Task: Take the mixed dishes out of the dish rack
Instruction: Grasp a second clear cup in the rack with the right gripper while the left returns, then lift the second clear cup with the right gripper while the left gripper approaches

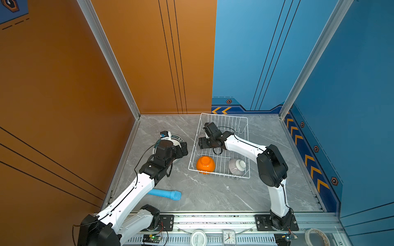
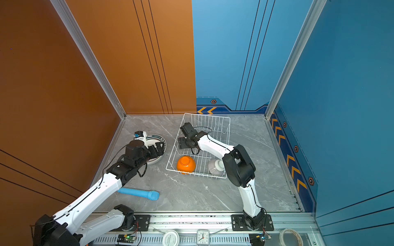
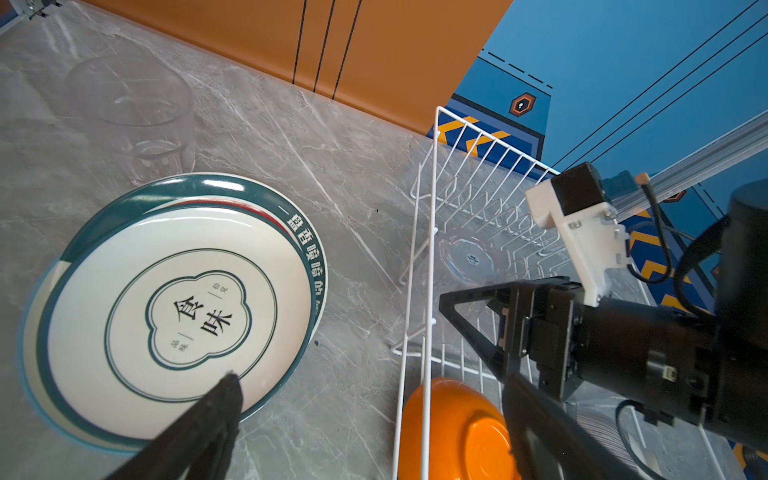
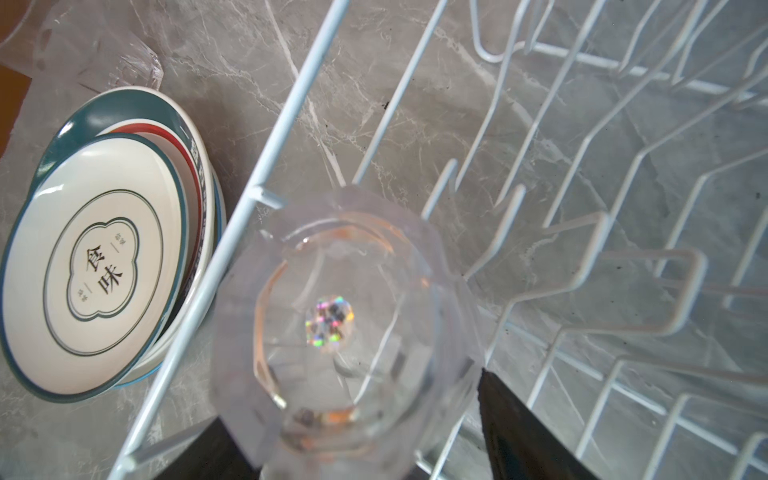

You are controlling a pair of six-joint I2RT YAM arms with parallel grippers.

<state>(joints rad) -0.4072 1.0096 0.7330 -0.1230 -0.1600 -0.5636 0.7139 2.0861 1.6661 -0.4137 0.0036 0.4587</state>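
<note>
In both top views the white wire dish rack (image 1: 223, 122) sits on a grey marbled table (image 1: 202, 191). A glossy orange bowl (image 1: 205, 164) and a grey-striped bowl (image 1: 237, 167) lie upturned at its near end.

From the left wrist, the left gripper (image 3: 372, 378) is splayed wide above shiny teal-rimmed stacked plates (image 3: 178, 307) beside the rack.

From the right wrist, the right gripper (image 4: 345, 415) straddles a clear faceted tumbler (image 4: 345, 324) inside the rack, by its side wire.

Prongs (image 4: 513, 203) and rack wall (image 4: 262, 166) flank the tumbler (image 4: 345, 324)
</note>
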